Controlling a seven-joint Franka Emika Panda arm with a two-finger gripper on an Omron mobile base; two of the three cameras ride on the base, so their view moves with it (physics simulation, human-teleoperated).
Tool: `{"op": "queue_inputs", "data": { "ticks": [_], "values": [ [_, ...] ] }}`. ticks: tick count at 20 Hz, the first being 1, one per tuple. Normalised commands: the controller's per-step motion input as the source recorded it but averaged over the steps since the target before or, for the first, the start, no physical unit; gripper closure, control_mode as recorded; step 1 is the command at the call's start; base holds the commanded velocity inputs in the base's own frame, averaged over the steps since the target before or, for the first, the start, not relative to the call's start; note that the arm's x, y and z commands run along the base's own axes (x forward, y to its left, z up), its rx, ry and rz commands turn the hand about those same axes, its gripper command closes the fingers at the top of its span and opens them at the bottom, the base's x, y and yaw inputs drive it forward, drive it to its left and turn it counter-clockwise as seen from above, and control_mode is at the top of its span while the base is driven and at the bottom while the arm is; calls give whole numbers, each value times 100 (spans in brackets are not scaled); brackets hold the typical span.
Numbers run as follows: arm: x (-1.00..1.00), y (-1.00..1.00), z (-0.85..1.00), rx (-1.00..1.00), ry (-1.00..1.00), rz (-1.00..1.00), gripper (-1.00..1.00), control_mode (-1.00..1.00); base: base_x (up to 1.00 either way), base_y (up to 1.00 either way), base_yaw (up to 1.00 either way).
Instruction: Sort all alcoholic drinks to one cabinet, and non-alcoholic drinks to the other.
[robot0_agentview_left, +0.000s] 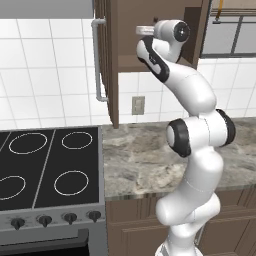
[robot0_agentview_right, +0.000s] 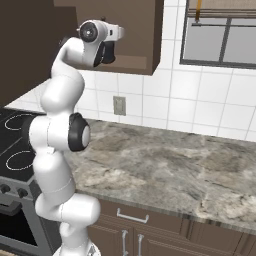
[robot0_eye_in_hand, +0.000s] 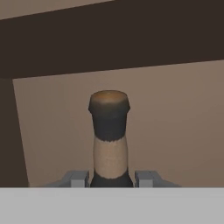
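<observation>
**Black bottle held inside wall cabinet**

The black bottle (robot0_eye_in_hand: 110, 140) shows a dark neck with a wider capped top and a pale label band below it. It stands upright between the gripper (robot0_eye_in_hand: 112, 179) fingertips, which are closed against its sides. In the base views the hand reaches into the open cabinet (robot0_agentview_left: 150, 62), bottle against its brown back wall.

Matt brown wood cabinet (robot0_agentview_left: 112, 60); mottled stone counter (robot0_agentview_left: 140, 160); glossy black cooktop (robot0_agentview_left: 47, 167).

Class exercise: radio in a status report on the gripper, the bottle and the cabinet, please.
Gripper shut on black bottle, neck between the fingers. Hand reaching into open cabinet. Nothing seen blocking ahead.
</observation>
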Motion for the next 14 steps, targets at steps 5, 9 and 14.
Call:
{"op": "queue_inputs", "data": {
  "ticks": [5, 9, 14],
  "values": [
    [21, 3, -11, 0, 0, 0, 100, -100, 0, 0, 0],
    [21, 2, -12, 0, 1, 0, 100, -100, 0, 0, 0],
    [23, 5, -13, 0, 0, 0, 100, -100, 0, 0, 0]
  ]
}}
